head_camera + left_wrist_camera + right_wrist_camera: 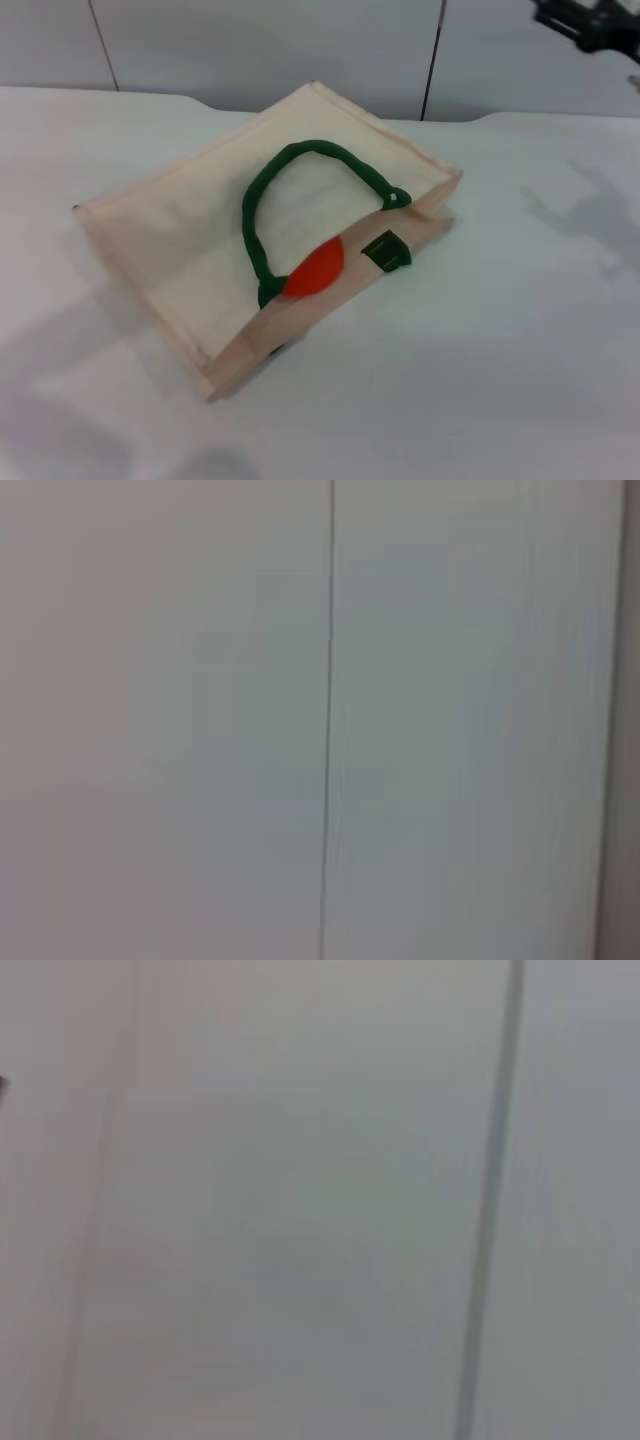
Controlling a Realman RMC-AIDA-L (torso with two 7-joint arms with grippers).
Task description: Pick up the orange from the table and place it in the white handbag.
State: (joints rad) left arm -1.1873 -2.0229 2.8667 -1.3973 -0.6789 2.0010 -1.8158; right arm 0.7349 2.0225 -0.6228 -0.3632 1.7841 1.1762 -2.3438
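Inside the white handbag (200,250) mouth sits the orange (315,270); the right hand (590,25) is raised away, its gripper open.

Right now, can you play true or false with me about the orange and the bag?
1. The orange sits in the mouth of the white handbag. True.
2. The bag stands upright. False: it lies flat on the table.
3. The bag's handles are green. True.
4. The right gripper is holding the orange. False: it is up at the far right, away from the bag.
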